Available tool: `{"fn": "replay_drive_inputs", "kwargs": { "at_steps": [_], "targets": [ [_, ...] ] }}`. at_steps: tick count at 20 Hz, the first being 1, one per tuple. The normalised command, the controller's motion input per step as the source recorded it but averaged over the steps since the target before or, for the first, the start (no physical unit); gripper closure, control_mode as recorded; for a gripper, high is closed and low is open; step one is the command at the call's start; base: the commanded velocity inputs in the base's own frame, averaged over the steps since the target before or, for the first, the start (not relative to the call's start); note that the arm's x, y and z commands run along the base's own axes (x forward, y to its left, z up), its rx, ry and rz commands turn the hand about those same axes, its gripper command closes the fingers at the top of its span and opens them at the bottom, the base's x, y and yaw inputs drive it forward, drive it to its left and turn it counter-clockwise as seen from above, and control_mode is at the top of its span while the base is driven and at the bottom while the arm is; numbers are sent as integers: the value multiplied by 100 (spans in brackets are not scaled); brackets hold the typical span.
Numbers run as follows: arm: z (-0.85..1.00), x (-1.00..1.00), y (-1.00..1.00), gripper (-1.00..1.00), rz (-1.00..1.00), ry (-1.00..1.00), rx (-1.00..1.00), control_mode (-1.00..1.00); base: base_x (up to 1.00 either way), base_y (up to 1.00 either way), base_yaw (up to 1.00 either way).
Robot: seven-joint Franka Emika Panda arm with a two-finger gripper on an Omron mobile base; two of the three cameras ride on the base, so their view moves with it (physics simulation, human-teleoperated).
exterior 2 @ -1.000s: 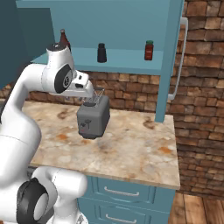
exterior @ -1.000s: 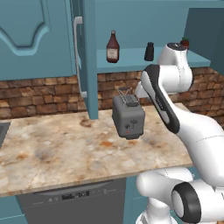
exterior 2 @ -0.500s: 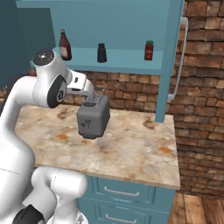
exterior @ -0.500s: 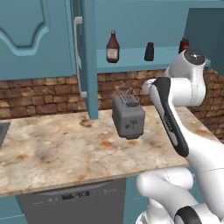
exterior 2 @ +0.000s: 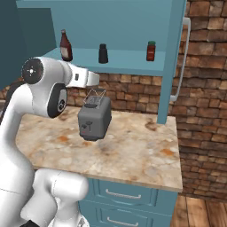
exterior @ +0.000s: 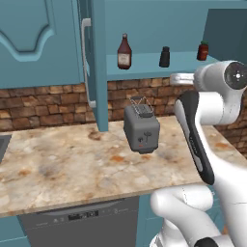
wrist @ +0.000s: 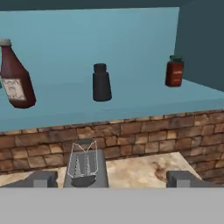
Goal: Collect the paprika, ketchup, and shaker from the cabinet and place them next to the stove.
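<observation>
The teal cabinet (exterior: pixel 144 71) stands open, with three things spaced along its shelf. From left to right in the hand view they are the brown-red ketchup (wrist: pixel 15 85), the black shaker (wrist: pixel 101 82) and the small red paprika (wrist: pixel 174 71). The left base view shows the same ketchup (exterior: pixel 124 52), shaker (exterior: pixel 165 57) and paprika (exterior: pixel 203 50). My gripper (wrist: pixel 111 179) is open, its fingertips far apart with nothing between them. It points at the shelf from below and in front, short of the shaker. The stove is out of view.
A grey toaster (exterior: pixel 141 128) stands on the speckled stone counter (exterior: pixel 72 164), right under my hand and below the shelf. The open cabinet door (exterior: pixel 99 62) hangs edge-on to the left of the shelf. Brick wall backs the counter, and a dishwasher front (exterior: pixel 77 222) sits below it.
My gripper has opened from nearly shut to wide. The arm has swung its upper joints away from the shelf and lower. The three things on the shelf have not moved.
</observation>
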Motion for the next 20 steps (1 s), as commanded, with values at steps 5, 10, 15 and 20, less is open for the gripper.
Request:
{"fn": "replay_drive_inputs", "kwargs": {
  "at_steps": [5, 10, 15, 20],
  "targets": [
    [51, 3, 3, -100, 0, -10, 1, -100, 0, 0, 0],
    [1, 11, 12, -100, 0, -1, 0, -100, 0, 0, 0],
    [2, 12, 4, -100, 0, -1, 0, -100, 0, 0, 0],
    [7, 14, 0, -100, 0, -5, 0, -100, 0, 0, 0]
  ]
}}
